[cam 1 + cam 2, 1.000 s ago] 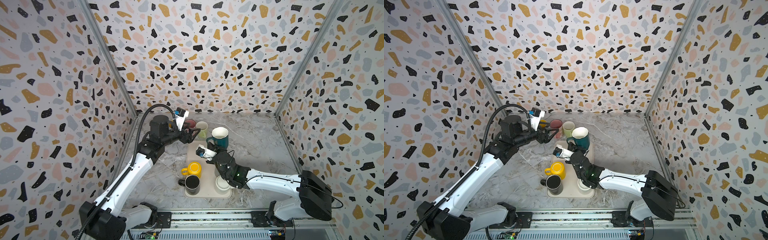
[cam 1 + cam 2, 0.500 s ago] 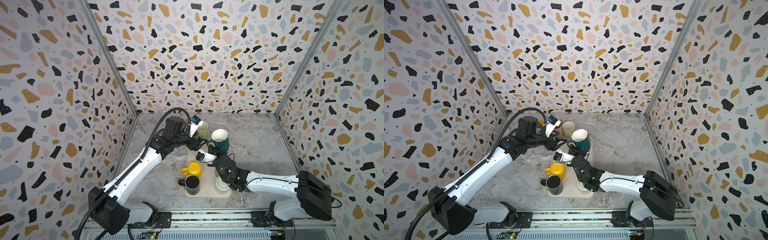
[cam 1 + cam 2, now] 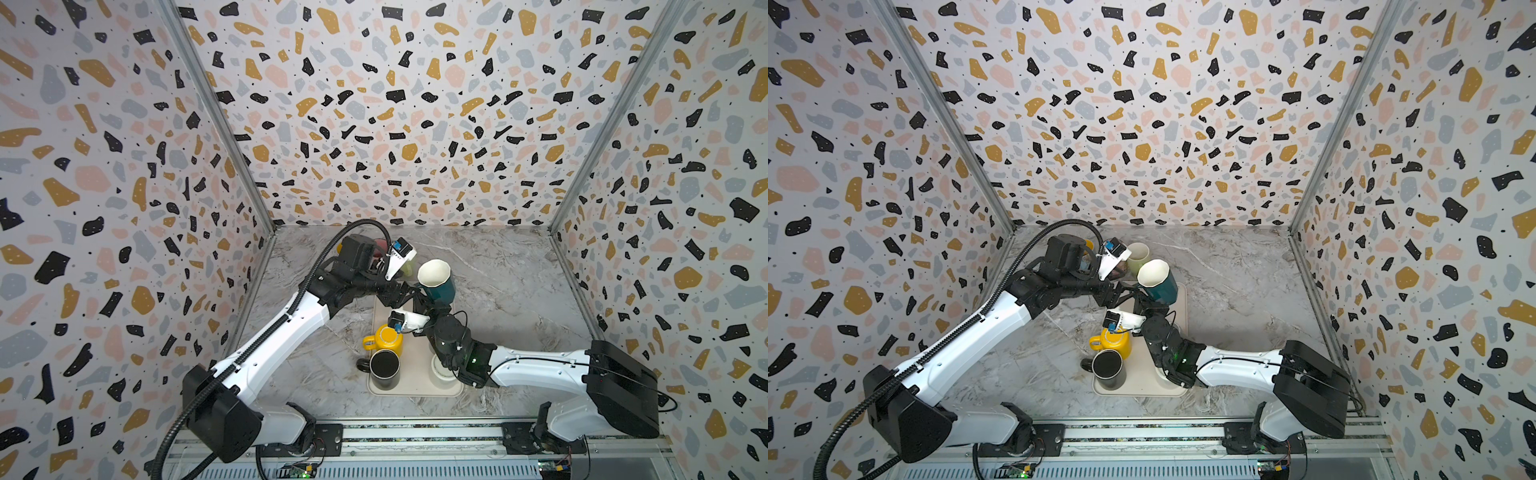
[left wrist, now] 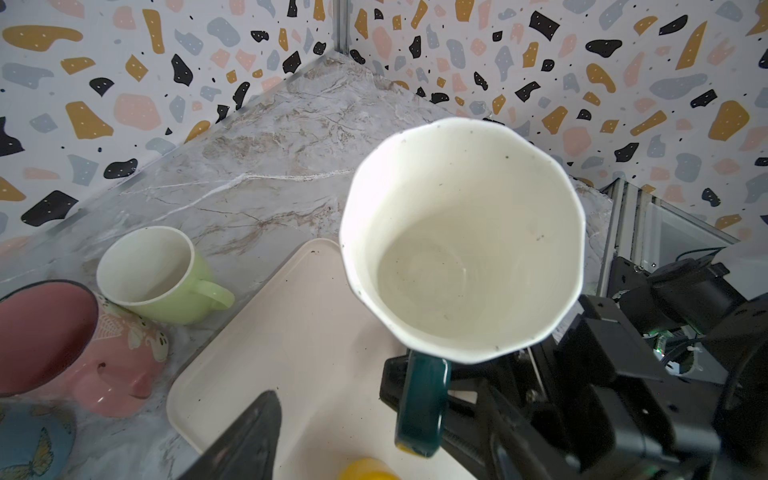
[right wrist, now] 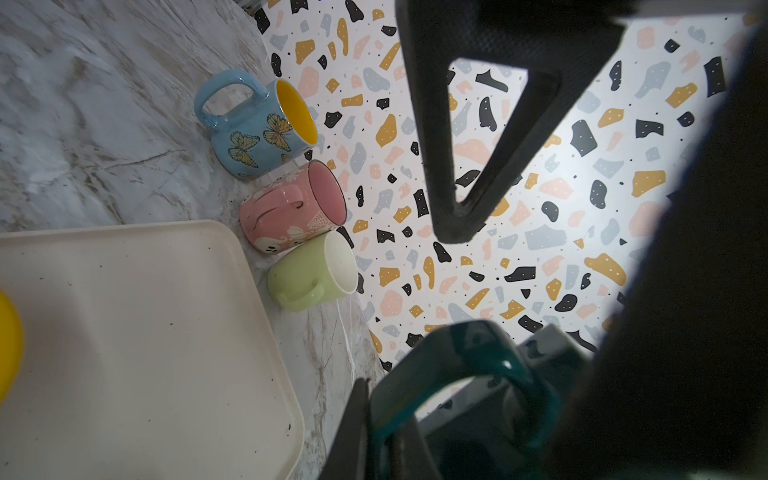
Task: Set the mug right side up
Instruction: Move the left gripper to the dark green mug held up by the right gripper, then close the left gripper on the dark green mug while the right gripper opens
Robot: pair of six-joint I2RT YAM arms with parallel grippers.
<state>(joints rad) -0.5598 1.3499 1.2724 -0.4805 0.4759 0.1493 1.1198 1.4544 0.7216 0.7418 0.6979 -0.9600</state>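
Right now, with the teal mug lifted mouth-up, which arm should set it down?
Right: the right end effector is shut on the teal mug by its handle, above the tray; the left end effector hangs open beside it, empty.

Both top views look down from high on the whole table (image 3: 519,266); both wrist views sit close, sharing the tray (image 4: 291,332).

This is a robotics lab test cell, not a lived-in room: 3 terrazzo-print wall panels (image 3: 395,104) set in bare aluminium corner posts (image 3: 220,120) box in a marble-print tabletop (image 3: 507,266). Along the open front runs a metal mounting rail (image 3: 415,434) carrying 2 white-and-black robot arms (image 3: 282,336). A corrugated cable conduit (image 3: 361,222) and exposed circuit boards (image 3: 300,471) also show.
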